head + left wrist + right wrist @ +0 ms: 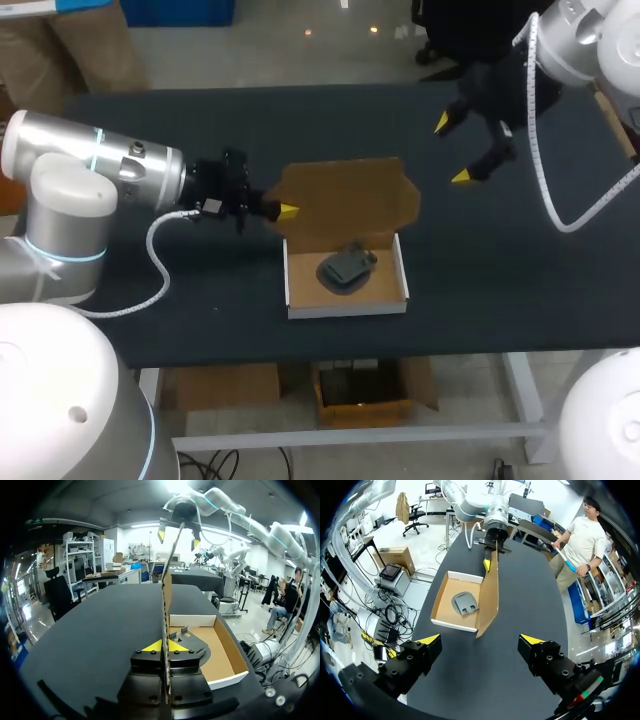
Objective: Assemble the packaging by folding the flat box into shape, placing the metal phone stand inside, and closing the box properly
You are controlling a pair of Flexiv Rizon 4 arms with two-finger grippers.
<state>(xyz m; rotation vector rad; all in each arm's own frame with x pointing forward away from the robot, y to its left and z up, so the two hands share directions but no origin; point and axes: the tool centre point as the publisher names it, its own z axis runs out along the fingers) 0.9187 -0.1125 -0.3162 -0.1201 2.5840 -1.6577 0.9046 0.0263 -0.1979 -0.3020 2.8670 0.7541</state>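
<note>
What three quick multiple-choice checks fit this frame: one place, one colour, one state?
1. Where is the phone stand relative to the box?
A inside it
B beside it
C under it

2. What colour is the lid?
A white
B brown
C blue

3. What state is the left tool in?
A open, clear of the lid
B shut on the lid
C shut on the stand

Answers:
1 A, the stand lies on the box floor.
2 B, it is plain brown cardboard.
3 B, the left wrist view shows the lid's edge pinched between both fingers.
</note>
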